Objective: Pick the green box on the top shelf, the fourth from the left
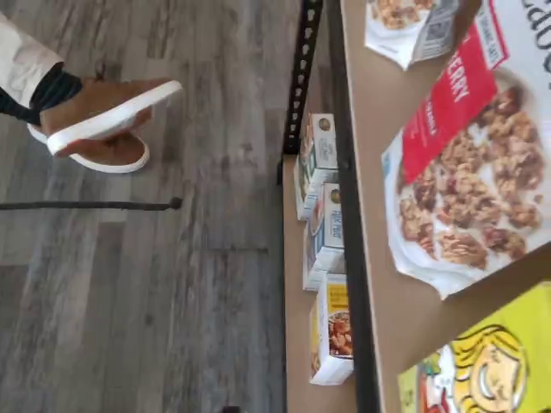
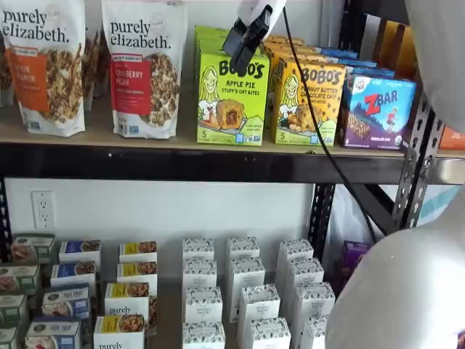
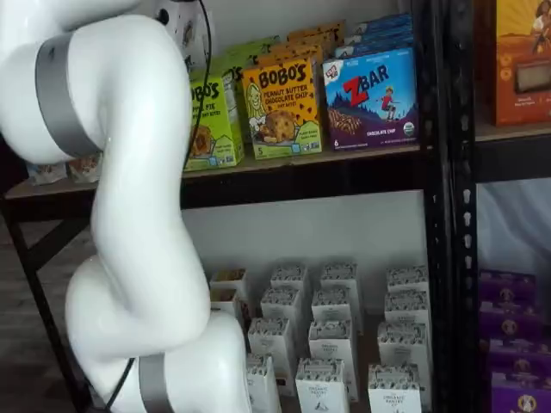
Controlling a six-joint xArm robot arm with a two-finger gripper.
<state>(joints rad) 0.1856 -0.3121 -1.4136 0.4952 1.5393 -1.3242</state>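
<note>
Gripper [image 2: 245,45]: seen in a shelf view hanging from the upper edge, white body with black fingers, above and slightly in front of the green box [image 2: 231,98]. The fingers are viewed side-on, so no gap is shown directly; the jaws are taken to stand at their widest, with nothing held between them.

Green box: upright on the top shelf [image 2: 182,142], front of its row, between the cranberry granola bag [image 2: 143,67] and the yellow-orange box [image 2: 307,104], which stands just beside it. In another shelf view the green box [image 3: 212,120] is partly hidden by the arm [image 3: 138,189]. In the wrist view only a corner of the box [image 1: 491,366] is caught, next to the granola bag [image 1: 469,163].

Step judged in hand: approach, with no contact made.

Handling notes: the fingers should be centred over the carton's width before descent. One finger must be passed into the narrow seam against the yellow-orange box, so that neighbour risks being nudged. The carton is light cardboard; a moderate closure is advised, and a straight outward withdrawal.

Cable [image 2: 312,116]: draped across the yellow-orange box; snagging is possible.
</note>
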